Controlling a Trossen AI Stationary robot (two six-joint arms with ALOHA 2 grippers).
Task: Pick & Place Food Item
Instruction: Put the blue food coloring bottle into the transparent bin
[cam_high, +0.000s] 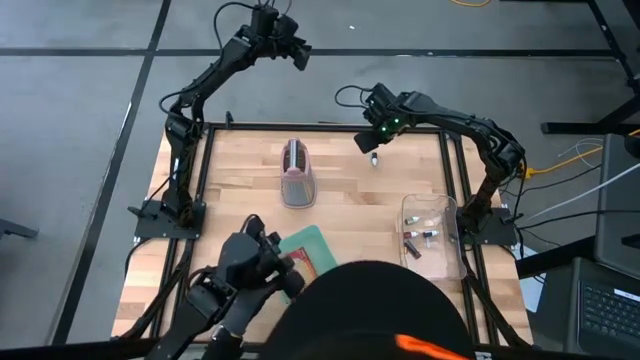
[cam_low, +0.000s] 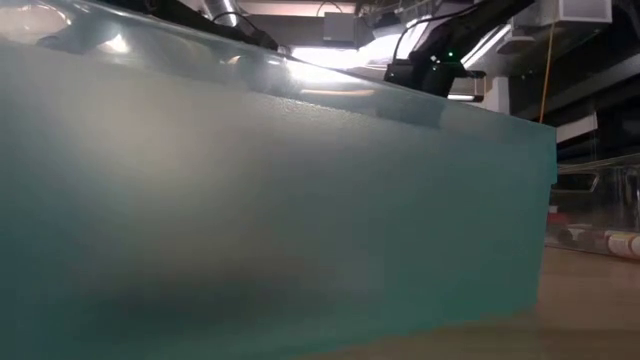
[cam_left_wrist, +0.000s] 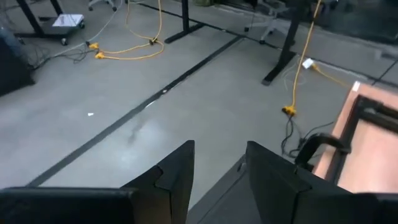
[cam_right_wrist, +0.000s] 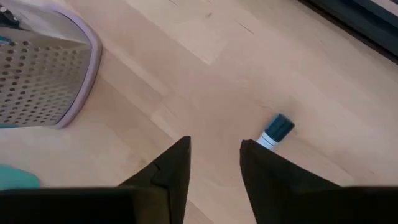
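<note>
Blue-capped small white tube (cam_right_wrist: 274, 132) lies on the pale wood table (cam_high: 240, 170), just beside my right gripper (cam_right_wrist: 214, 163), fingers apart w/ nothing between. Still the approach step, I'd say. Next: centre over tube, drop, close. Left gripper (cam_left_wrist: 219, 177) parked off-table, fingers apart, empty.

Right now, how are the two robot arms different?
The left arm reaches up past the table edge, its gripper over the floor; the right arm bends in over the wood. The right gripper hangs above a small blue-capped tube; the left gripper has nothing below it but floor. Both are dark, two-fingered, with a gap between the fingers, and neither holds anything.
</note>
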